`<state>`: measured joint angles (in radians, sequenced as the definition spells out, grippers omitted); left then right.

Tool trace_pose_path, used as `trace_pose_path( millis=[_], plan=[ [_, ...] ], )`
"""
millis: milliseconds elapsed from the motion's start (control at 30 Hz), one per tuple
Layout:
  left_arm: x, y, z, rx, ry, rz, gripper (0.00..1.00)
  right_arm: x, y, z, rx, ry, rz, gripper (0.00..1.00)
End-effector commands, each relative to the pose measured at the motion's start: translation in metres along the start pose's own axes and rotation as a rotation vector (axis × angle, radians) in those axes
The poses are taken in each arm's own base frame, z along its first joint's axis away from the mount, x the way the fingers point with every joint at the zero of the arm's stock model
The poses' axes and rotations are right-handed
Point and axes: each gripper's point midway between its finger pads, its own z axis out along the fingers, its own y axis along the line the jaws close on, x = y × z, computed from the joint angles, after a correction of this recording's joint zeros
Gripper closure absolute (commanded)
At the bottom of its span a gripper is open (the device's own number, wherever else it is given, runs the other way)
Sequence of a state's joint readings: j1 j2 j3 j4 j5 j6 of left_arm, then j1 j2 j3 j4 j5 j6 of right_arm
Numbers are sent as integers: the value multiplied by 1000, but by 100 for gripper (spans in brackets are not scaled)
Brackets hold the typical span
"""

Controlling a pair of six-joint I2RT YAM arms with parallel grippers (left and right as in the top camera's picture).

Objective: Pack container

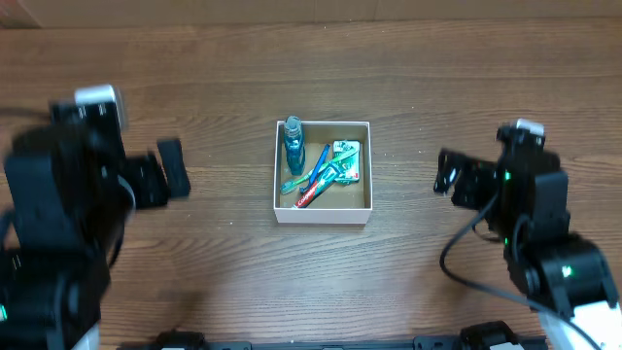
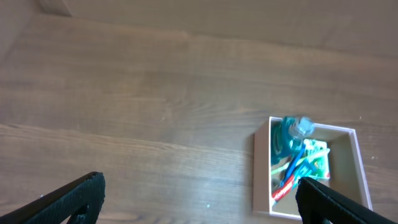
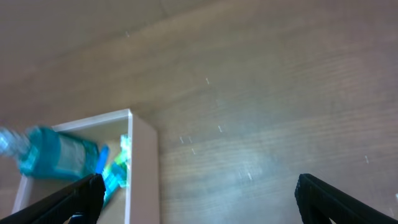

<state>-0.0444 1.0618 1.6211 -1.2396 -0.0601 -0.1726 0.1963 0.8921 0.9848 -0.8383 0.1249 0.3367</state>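
Observation:
The container point(image 1: 323, 215), a small square white-walled box with a brown inside, sits mid-table. In it lie a teal bottle point(image 1: 293, 144), crossed toothbrushes point(image 1: 316, 177) and a green-white packet point(image 1: 347, 160). The box also shows in the left wrist view point(image 2: 261, 174) and the right wrist view point(image 3: 144, 168). My left gripper point(image 1: 167, 175) is open and empty, left of the box and apart from it. My right gripper point(image 1: 445, 173) is open and empty, right of the box and apart from it.
The wood-grain table point(image 1: 321, 68) spreads around the box. A pale strip, perhaps cardboard, runs along the far edge point(image 1: 194, 12).

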Motion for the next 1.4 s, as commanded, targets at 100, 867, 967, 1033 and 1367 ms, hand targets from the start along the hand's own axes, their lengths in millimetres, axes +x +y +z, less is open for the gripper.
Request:
trace_pose_path(
  millis=[100,867,967,1033,1367],
  plan=[
    [86,13,5,22,-83,73,0,43,-22,-5,22,9,11,0],
    [184,32,45,-25,61,43,0,52,-26,-7,28,22,12,0],
    [188,33,45,-28,80,45,0,52,-26,-7,28,22,12,0],
    [189,33,45,-29,85,45,0,52,-26,-7,28,22,12,0],
    [190,33,45,-29,86,45,0,46,-29,-21,24,-37,4,0]
  ],
)
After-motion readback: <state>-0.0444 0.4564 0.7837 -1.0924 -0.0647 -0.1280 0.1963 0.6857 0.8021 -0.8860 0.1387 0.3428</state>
